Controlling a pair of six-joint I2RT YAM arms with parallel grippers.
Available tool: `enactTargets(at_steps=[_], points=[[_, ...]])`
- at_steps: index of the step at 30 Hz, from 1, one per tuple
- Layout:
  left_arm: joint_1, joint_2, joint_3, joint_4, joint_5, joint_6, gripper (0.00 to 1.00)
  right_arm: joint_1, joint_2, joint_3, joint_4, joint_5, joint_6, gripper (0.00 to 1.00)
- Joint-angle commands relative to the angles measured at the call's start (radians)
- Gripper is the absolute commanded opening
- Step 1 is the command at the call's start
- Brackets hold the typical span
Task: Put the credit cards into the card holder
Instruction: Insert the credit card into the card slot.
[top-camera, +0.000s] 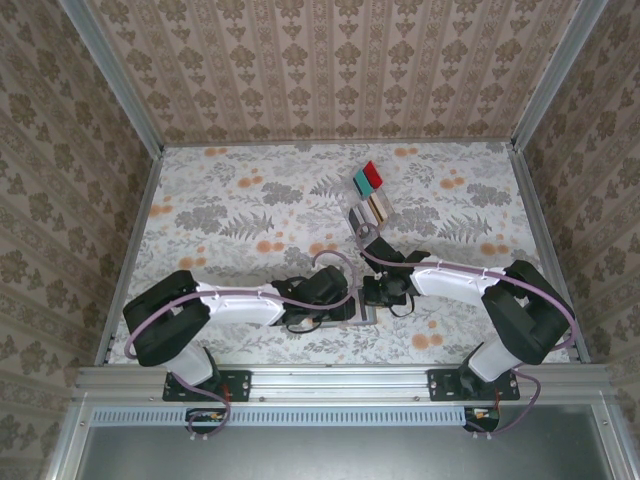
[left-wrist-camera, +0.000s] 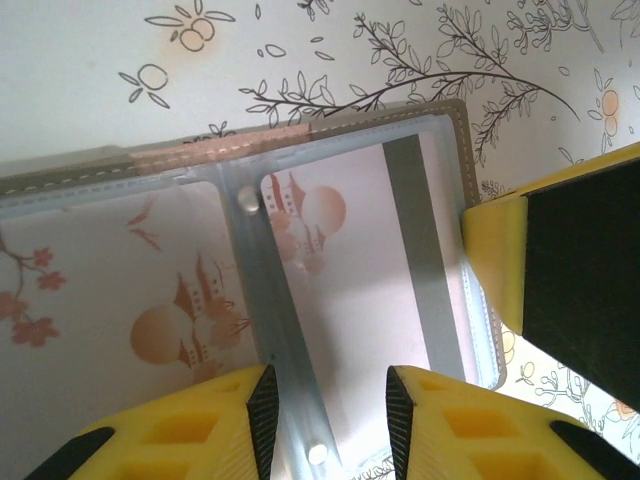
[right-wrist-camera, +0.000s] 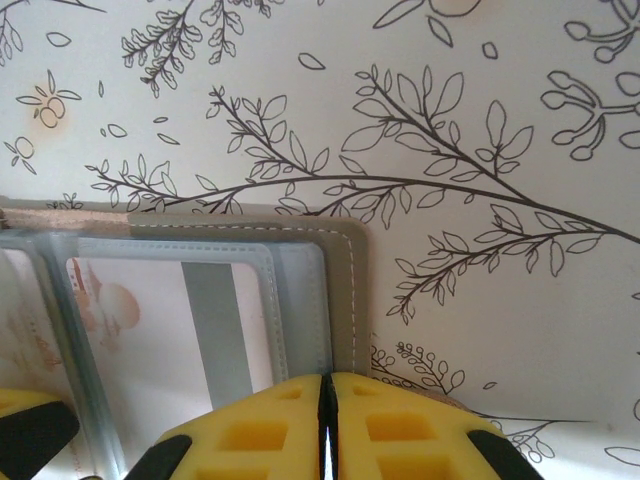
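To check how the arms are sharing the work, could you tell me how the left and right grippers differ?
The left gripper has its fingers apart; the right gripper has them closed together. The left one straddles the clear centre strip of the open card holder; the right one sits at the holder's right edge. Both have yellow fingers and are close over the holder.

Grey card holder (right-wrist-camera: 348, 300) open flat, striped card (right-wrist-camera: 215, 330) sleeved — red, teal cards (top-camera: 367, 178) apart

White-and-black arms (top-camera: 240, 300), purple cables (top-camera: 338, 260), yellow gripper fingers (left-wrist-camera: 450, 430).
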Motion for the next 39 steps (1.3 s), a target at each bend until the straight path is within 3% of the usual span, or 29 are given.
enactTargets(at_steps=[1,11,18,29,39], points=[[0.011,-0.023,-0.016,-0.083,-0.040,-0.003,0.37,0.002,0.056,-0.053,-0.006,0.075,0.018,0.12],[0.006,-0.093,-0.014,0.000,-0.077,0.018,0.37,0.003,0.052,-0.047,-0.006,0.069,0.013,0.12],[0.011,-0.044,-0.004,0.035,-0.050,-0.009,0.36,0.003,0.052,-0.047,-0.006,0.069,0.015,0.12],[0.013,0.038,0.010,0.059,-0.034,-0.052,0.18,0.003,0.051,-0.047,-0.008,0.069,0.015,0.12],[0.013,0.057,0.016,0.006,-0.032,-0.057,0.13,0.003,0.049,-0.053,-0.006,0.068,0.016,0.12]])
